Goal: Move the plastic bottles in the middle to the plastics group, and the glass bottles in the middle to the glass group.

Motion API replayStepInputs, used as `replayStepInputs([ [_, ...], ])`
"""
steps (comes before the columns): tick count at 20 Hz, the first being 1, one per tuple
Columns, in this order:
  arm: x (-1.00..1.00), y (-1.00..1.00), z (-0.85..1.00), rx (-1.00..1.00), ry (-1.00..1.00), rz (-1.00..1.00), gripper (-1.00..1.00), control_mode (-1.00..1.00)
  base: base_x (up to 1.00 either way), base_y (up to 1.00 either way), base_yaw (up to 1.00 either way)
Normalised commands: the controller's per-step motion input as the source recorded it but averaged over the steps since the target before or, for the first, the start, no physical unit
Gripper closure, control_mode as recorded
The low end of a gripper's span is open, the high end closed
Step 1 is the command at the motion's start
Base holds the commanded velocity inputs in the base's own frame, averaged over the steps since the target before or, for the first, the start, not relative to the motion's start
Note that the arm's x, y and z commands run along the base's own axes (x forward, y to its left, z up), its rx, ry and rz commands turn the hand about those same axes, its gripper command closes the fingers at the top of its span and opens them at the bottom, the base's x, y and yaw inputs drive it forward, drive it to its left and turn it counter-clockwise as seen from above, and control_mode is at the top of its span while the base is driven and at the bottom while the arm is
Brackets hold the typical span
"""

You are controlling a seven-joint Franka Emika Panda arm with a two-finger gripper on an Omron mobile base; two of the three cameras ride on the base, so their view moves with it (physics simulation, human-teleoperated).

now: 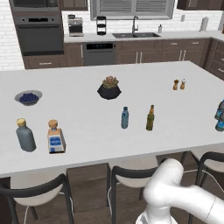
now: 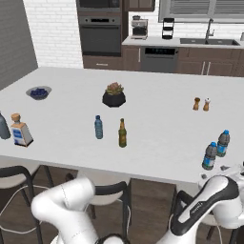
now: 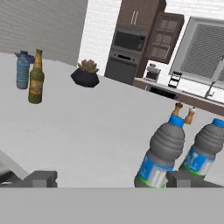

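Scanning the bench (image 1: pixel 87 127) from its left end, I find the glass group first: a stout grey bottle (image 1: pixel 25 135) with a gold cap, and just beside it a squarish clear bottle (image 1: pixel 55 138) with a blue label and tan stopper. Behind them sits a bowl of blueberries (image 1: pixel 28 97). Toward the middle comes a dark potted plant (image 1: pixel 109 88), and nearer the front edge a small blue-tinted water bottle (image 1: pixel 125 117) stands upright with the slim olive-green bottle (image 1: pixel 150 118) near it on the right, the two apart, not touching. Further back are two little shakers (image 1: pixel 179 84) (both brown). At the far right, by the front edge, is the plastics group (image 2: pixel 216 148): two blue-capped water bottles, upright and close together.

My hand (image 3: pixel 111 179) hangs at that right end, fingers (image 3: pixel 43 178) spread wide, gripping nothing. In the hand view the nearer of the two plastic bottles (image 3: pixel 162 153) rises just inside my right fingertip, its neighbour (image 3: pixel 205 148) just beyond it; whether either touches the finger I cannot tell.
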Motion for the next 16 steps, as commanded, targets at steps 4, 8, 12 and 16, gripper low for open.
replayStepInputs([
  [4, -0.46, 1.00, 0.00, -0.04, 0.02, 0.00, -1.00, -1.00, 0.00, 0.00, 0.00],
  [8, -0.25, 1.00, 0.02, -0.02, 0.01, 0.00, -1.00, -1.00, 0.00, 0.00, 0.00],
  [12, 0.00, 0.99, 0.18, 0.00, 0.01, 0.00, -1.00, -1.00, 0.00, 0.00, 0.00],
  [16, 0.14, 0.93, 0.25, 0.00, 0.00, 0.00, -1.00, -1.00, 0.00, 0.00, 0.00],
])
